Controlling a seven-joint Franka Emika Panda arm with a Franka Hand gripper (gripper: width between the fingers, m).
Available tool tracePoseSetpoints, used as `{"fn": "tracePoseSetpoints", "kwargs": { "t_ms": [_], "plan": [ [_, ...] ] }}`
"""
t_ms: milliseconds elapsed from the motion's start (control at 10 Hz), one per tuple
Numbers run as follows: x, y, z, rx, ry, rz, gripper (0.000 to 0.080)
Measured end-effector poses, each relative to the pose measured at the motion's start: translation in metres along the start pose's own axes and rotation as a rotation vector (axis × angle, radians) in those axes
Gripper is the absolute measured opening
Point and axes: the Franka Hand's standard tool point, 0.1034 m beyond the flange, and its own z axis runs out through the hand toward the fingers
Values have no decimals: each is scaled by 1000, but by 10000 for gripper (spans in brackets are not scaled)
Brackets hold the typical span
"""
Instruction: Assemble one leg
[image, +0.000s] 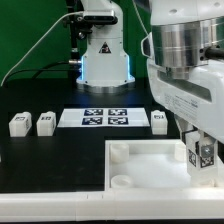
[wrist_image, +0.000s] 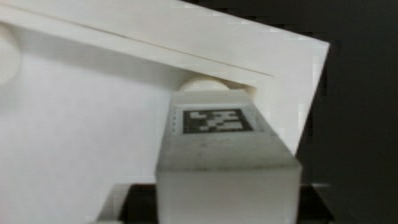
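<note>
My gripper (image: 200, 160) is shut on one leg (image: 201, 154), a small white block with a black-and-white tag. It holds the leg upright over the near corner of the big white panel (image: 140, 165), at the exterior view's right. In the wrist view the leg (wrist_image: 217, 130) fills the middle, and its far end meets a round corner socket (wrist_image: 214, 86) of the panel (wrist_image: 89, 120). The dark fingers (wrist_image: 128, 203) of the gripper (wrist_image: 217, 205) clamp the leg's sides. Three more legs lie on the table: two (image: 18, 124) (image: 45, 122) at the left and one (image: 159, 121) at the right.
The marker board (image: 103, 118) lies flat between the loose legs, behind the panel. A second robot arm is at the back. An open round socket (image: 122, 183) shows at the panel's near left corner.
</note>
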Motion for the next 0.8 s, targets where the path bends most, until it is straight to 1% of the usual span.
{"fn": "tracePoseSetpoints", "kwargs": {
  "t_ms": [100,200,300,400,500,600,700,800],
  "plan": [
    [-5,3,1,29,-13,226,294],
    [-11,4,2,72,-21,364,294],
    [-14,3,2,83,-24,375,294],
    [-13,3,2,79,-23,303,294],
    [-14,3,3,81,-20,265,366],
    [-11,3,4,89,-8,57,366],
    [-13,2,3,71,-8,-125,555],
    [-17,1,1,44,-21,-277,630]
  ]
}}
